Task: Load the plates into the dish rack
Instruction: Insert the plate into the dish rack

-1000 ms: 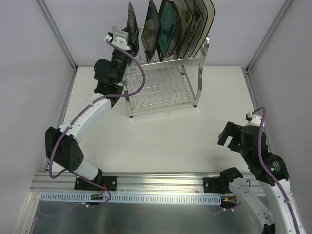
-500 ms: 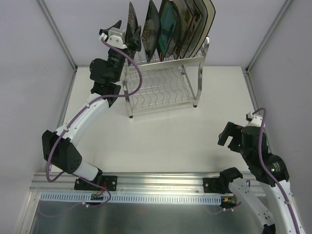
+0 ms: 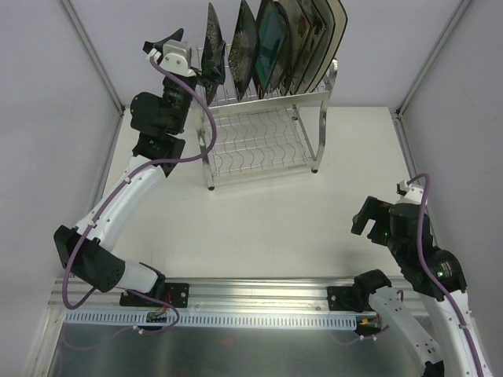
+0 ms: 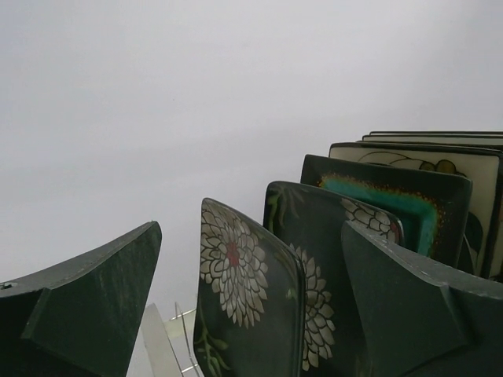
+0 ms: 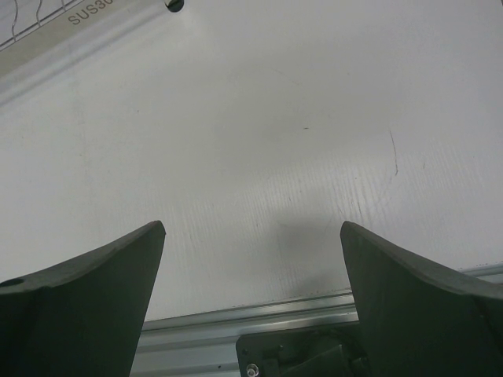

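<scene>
The dish rack (image 3: 263, 141) stands at the back of the table, and its wires (image 4: 179, 334) also show in the left wrist view. Several plates stand upright in its top tier. Leftmost is a dark plate with white flowers (image 3: 212, 39) (image 4: 244, 290), then a second one like it (image 4: 318, 228), then a teal one (image 3: 272, 41) (image 4: 397, 206). My left gripper (image 3: 183, 52) (image 4: 250, 229) is open, high at the rack's left end. The leftmost plate shows between its fingers, and neither finger touches it. My right gripper (image 3: 369, 221) (image 5: 251, 228) is open over bare table at the near right and holds nothing.
The rack's lower wire shelf (image 3: 259, 153) faces the table's middle. One rack foot (image 5: 174, 4) shows at the top of the right wrist view. An aluminium rail (image 3: 259, 287) runs along the near edge. Grey walls and frame posts (image 3: 94, 55) close in the sides.
My left gripper has opened, let go of the leftmost flowered plate, now standing in the rack, and drawn back up and to the left. The right arm has not moved.
</scene>
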Action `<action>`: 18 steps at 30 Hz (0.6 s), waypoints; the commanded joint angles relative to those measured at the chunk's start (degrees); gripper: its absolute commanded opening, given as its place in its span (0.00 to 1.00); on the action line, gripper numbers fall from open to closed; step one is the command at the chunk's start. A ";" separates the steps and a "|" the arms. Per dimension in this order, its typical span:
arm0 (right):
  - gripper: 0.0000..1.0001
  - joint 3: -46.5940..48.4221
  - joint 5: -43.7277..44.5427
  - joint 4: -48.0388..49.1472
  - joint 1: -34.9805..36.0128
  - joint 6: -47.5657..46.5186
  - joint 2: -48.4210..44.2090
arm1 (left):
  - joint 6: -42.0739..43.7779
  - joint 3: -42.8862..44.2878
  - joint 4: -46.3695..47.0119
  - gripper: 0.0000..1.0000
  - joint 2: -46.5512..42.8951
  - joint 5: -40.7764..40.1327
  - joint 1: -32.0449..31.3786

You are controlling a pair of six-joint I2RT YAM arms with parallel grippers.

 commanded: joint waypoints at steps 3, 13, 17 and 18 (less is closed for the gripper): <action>1.00 3.86 -0.24 0.08 -0.23 -1.99 0.94 | -0.09 2.41 -4.61 0.99 -4.68 0.69 -0.17; 1.00 8.09 -1.65 0.52 -0.23 -7.87 0.86 | -3.60 -3.12 -22.80 0.99 -16.87 -7.55 -0.17; 0.99 8.26 -2.35 1.75 -0.32 -10.69 -1.25 | -7.64 -11.63 -29.22 0.99 -24.35 -10.38 -0.08; 1.00 8.44 -2.35 1.92 -0.23 -12.44 -1.69 | -8.09 -13.14 -30.19 0.99 -26.02 -10.82 -0.08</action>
